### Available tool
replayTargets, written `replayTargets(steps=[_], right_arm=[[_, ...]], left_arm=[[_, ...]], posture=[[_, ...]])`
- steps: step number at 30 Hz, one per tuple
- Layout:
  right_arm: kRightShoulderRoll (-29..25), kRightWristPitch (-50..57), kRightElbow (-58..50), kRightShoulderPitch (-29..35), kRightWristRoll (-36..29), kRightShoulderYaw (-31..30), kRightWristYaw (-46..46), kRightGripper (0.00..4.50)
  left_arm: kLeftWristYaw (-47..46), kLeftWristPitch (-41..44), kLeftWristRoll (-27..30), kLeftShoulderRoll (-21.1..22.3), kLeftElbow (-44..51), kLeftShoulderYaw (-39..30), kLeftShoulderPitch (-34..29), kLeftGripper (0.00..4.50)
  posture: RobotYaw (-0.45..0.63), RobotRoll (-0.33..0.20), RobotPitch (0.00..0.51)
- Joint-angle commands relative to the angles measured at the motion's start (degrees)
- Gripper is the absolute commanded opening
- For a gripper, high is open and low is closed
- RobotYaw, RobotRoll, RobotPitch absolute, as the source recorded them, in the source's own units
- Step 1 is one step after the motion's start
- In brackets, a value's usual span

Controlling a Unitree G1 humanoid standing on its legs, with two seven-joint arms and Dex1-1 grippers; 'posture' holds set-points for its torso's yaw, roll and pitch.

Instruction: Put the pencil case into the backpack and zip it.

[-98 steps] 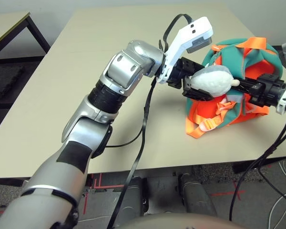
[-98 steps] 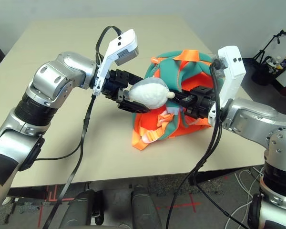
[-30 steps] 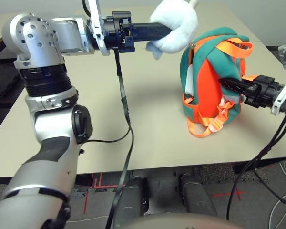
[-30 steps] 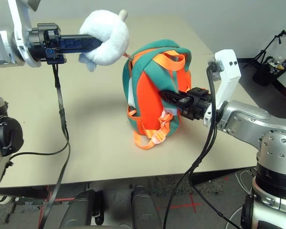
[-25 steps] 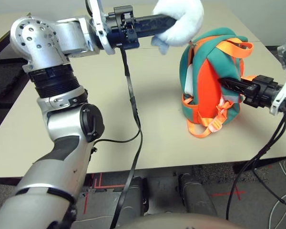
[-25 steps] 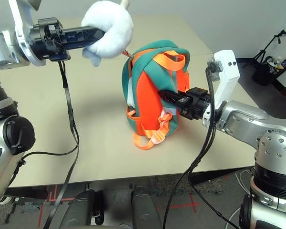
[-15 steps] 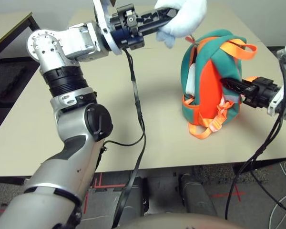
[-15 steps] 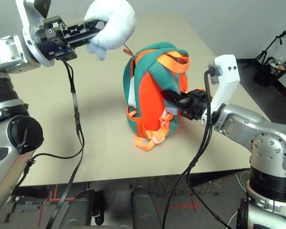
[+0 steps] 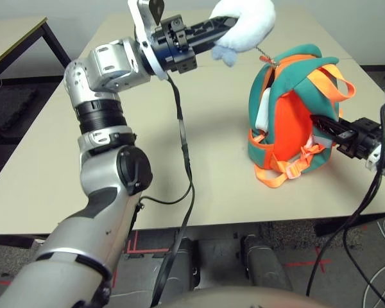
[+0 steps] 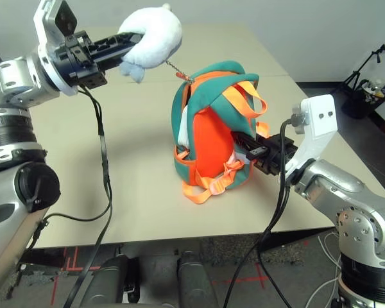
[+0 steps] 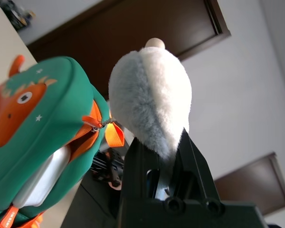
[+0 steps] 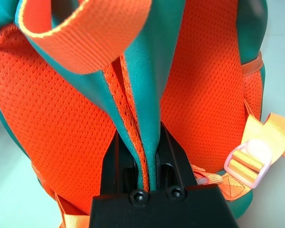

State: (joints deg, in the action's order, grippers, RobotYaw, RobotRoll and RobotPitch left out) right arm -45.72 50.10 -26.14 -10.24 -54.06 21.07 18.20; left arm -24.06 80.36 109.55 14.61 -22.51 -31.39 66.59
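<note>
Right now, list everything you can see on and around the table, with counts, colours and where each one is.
backpack: one, teal and orange, upright on the table, zipper partly open.
pencil case: one, white, inside the backpack, showing through the opening.
plush toy: one, grey-white, in the air, chained to the backpack's zipper.
table: one, beige, under the backpack.
left gripper: one, black, jaws shut on the plush toy.
right gripper: one, black, jaws shut on a fold of the backpack.
</note>
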Motion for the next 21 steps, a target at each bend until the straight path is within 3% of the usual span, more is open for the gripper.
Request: replayTargets(steps=[1, 6, 10, 13, 16, 18, 21], right_arm=[[0.15, 2.2, 5.66, 2.26, 4.11, -0.78, -1.31, 0.24], [0.37, 1.53, 7.2, 1.18, 5.01, -1.83, -0.41, 0.24], [0.28, 1.33, 8.21, 0.18, 5.4, -2.83, 0.23, 0.24], [0.17, 1.34, 8.82, -0.78, 5.65, -3.47, 0.73, 0.24], [0.39, 1.53, 9.3, -2.02, 5.98, -4.12, 1.17, 0.24], [0.57, 1.64, 9.58, -2.66, 6.1, -4.45, 1.36, 0.24], [0.62, 1.74, 9.94, -3.25, 6.3, -4.76, 1.69, 0.24]], left_arm=[[-0.5, -7.22, 3.45, 1.78, 6.9, -4.91, -0.08, 0.4], [-1.99, -3.92, 3.45, 3.6, 6.14, -1.76, 0.21, 0.4], [9.03, 5.2, 3.45, 11.4, 0.0, 4.61, 1.19, 0.4], [30.6, 11.69, 3.45, 25.04, -4.12, 19.6, 1.99, 0.4], [54.9, 12.14, 3.45, 38.92, 12.1, 35.87, -9.18, 0.4], [63.24, 10.77, 3.45, 46.23, 24.6, 40.55, -17.14, 0.4], [69.02, 6.08, 3.45, 52.91, 31.79, 45.35, -22.32, 0.4]], posture=[[-0.03, 0.0, 0.079], [-0.01, 0.0, 0.084], [-0.01, 0.0, 0.088], [-0.01, 0.0, 0.09], [0.0, 0.0, 0.097], [0.0, 0.0, 0.099], [0.0, 0.0, 0.102]])
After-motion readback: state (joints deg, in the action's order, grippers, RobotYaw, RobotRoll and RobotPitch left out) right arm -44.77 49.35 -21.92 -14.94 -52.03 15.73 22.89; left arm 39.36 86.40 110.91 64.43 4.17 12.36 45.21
